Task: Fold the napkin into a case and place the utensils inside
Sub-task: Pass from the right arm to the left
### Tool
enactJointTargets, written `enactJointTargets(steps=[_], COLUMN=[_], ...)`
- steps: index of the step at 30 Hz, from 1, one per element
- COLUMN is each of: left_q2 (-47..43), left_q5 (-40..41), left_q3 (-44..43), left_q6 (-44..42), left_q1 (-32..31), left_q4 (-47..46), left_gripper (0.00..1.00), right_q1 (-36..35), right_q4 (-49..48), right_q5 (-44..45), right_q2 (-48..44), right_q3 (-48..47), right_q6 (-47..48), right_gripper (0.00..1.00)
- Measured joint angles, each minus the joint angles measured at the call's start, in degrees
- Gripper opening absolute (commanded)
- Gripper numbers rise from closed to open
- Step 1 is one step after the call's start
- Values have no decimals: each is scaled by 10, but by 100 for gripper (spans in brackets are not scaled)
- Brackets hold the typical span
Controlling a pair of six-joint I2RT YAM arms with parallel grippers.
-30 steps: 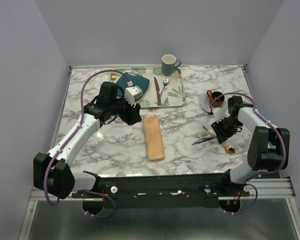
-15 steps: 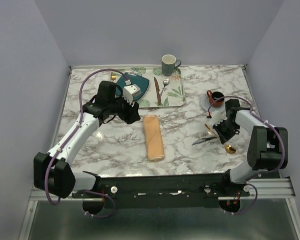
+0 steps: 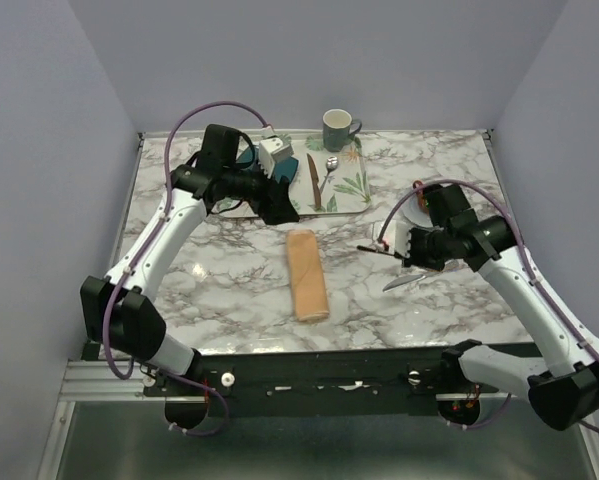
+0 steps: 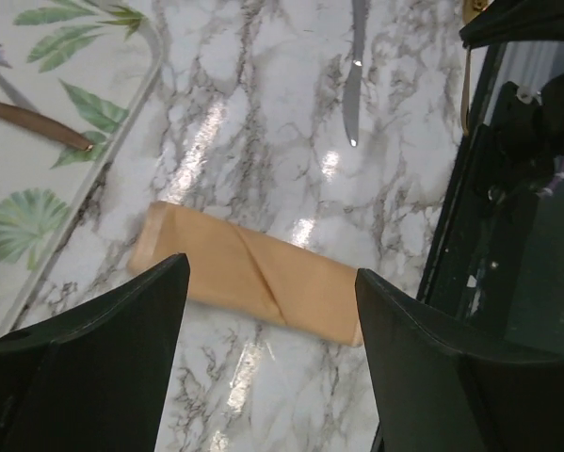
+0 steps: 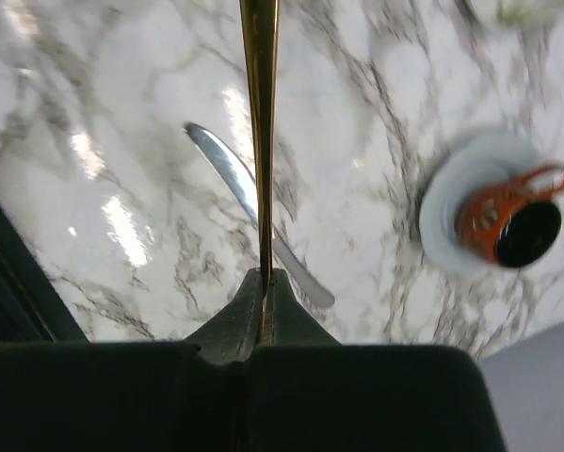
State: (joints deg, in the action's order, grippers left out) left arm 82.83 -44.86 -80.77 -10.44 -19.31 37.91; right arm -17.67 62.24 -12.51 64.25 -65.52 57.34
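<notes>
The napkin (image 3: 307, 273) (image 4: 253, 278) lies folded into a long narrow peach strip in the middle of the table. My left gripper (image 3: 285, 210) (image 4: 270, 273) hovers open above its far end, near the tray's front edge, with nothing between its fingers. To the right of the napkin, my right gripper (image 3: 387, 246) (image 5: 264, 278) is shut on the gold spoon (image 3: 367, 248) (image 5: 261, 113) and holds it above the table by its slim handle. The silver knife (image 3: 409, 281) (image 5: 253, 207) (image 4: 354, 85) lies flat on the marble just below that gripper.
A leaf-patterned tray (image 3: 351, 190) (image 4: 65, 141) at the back carries a brown-handled knife (image 3: 313, 180) (image 4: 27, 118) and a silver spoon (image 3: 329, 168). A green mug (image 3: 339, 128) stands on it, at the back edge. An orange cup (image 5: 507, 221) sits on a white saucer (image 5: 451, 202) at the right.
My right gripper has shut on the gold spoon, lifted it off the table and carried it left toward the napkin. The left gripper has drawn back toward the tray and opened wider.
</notes>
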Motion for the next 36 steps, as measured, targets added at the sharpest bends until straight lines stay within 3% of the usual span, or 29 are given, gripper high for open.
enactJointTargets(steps=[6, 12, 20, 30, 33, 36], left_q2=[82, 109, 134, 157, 171, 177], left_q5=[-91, -147, -154, -154, -154, -154], left_q3=[-58, -23, -1, 0, 0, -1], left_q6=[13, 51, 79, 111, 121, 132], left_q1=[-34, -99, -177, -207, -219, -226], left_q4=[73, 101, 100, 82, 75, 68], left_gripper=[79, 74, 69, 61, 53, 34], right_q1=[-198, -290, -333, -342, -344, -345], right_q4=[10, 2, -14, -33, -39, -49], right_q5=[25, 71, 101, 129, 133, 136], right_q2=[-17, -16, 17, 45, 54, 57], right_q3=[20, 36, 30, 8, -4, -11], right_q6=[56, 106, 140, 185, 194, 206], right_gripper=[1, 1, 1, 1, 1, 1])
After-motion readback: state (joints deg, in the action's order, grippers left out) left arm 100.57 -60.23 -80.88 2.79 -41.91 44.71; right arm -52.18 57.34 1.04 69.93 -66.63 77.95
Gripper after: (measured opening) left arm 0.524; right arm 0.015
